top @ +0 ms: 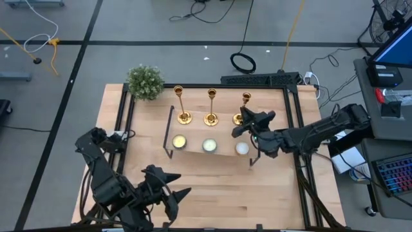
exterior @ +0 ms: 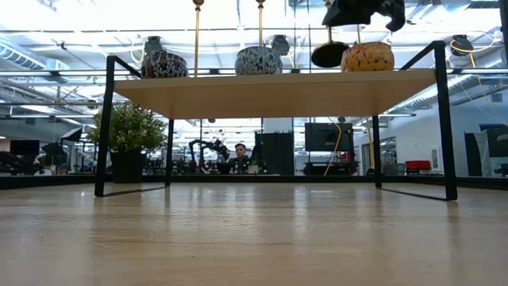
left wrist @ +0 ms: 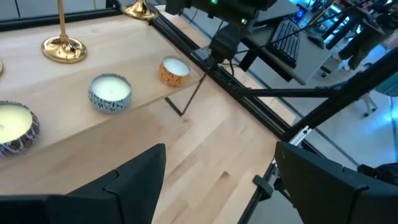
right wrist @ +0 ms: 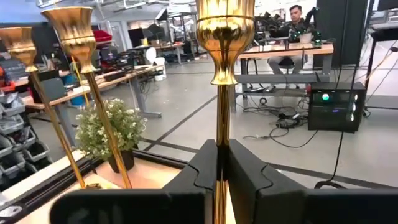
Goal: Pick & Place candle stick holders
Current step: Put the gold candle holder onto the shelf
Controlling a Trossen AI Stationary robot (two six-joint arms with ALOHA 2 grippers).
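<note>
We note the right gripper (right wrist: 222, 177) clamped on the thin stem of the rightmost gold candlestick (top: 243, 109), which is held just above the wooden shelf (top: 222, 149) beside the other two candlesticks (top: 197, 106), behind the row of tealight candles (top: 209, 145). We judge the pick step done; next comes setting the candlestick down, keeping the stem upright. The left gripper (left wrist: 217, 180) waits wide open near the table's front edge.

Bright, even overhead light; sharp.
</note>
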